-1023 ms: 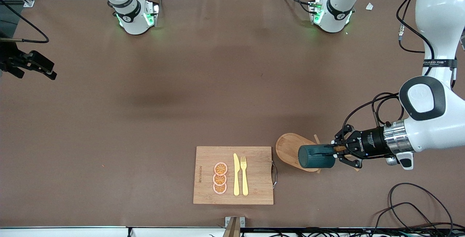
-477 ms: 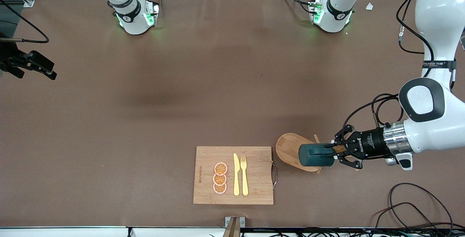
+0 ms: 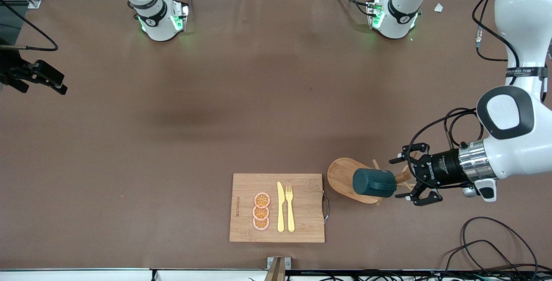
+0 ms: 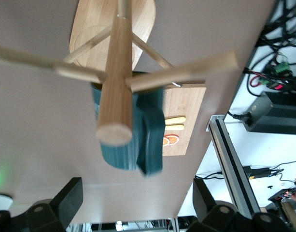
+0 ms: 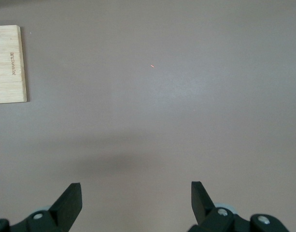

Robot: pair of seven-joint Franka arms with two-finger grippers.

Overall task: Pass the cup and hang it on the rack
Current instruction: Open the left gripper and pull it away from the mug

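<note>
The dark teal cup (image 3: 374, 183) lies sideways on a peg of the wooden rack (image 3: 340, 176), over its oval base. My left gripper (image 3: 399, 178) is open and empty beside the cup, toward the left arm's end of the table, apart from it. In the left wrist view the rack's post (image 4: 116, 87) and pegs stand in front of the cup (image 4: 133, 145), and the left gripper (image 4: 135, 212) shows its fingers (image 4: 65, 203) spread wide. My right gripper (image 3: 58, 83) waits open and empty over bare table at the right arm's end; it also shows in the right wrist view (image 5: 135, 198).
A rectangular wooden cutting board (image 3: 302, 207) with orange slices (image 3: 261, 211), a yellow knife (image 3: 280, 207) and a fork (image 3: 290, 207) lies beside the rack, toward the right arm's end. Black cables (image 3: 496, 242) lie near the left arm's front corner.
My left gripper has opened, let go of the cup and drawn back a little toward the left arm's end. The cup stays on the rack. The right arm has not moved.
</note>
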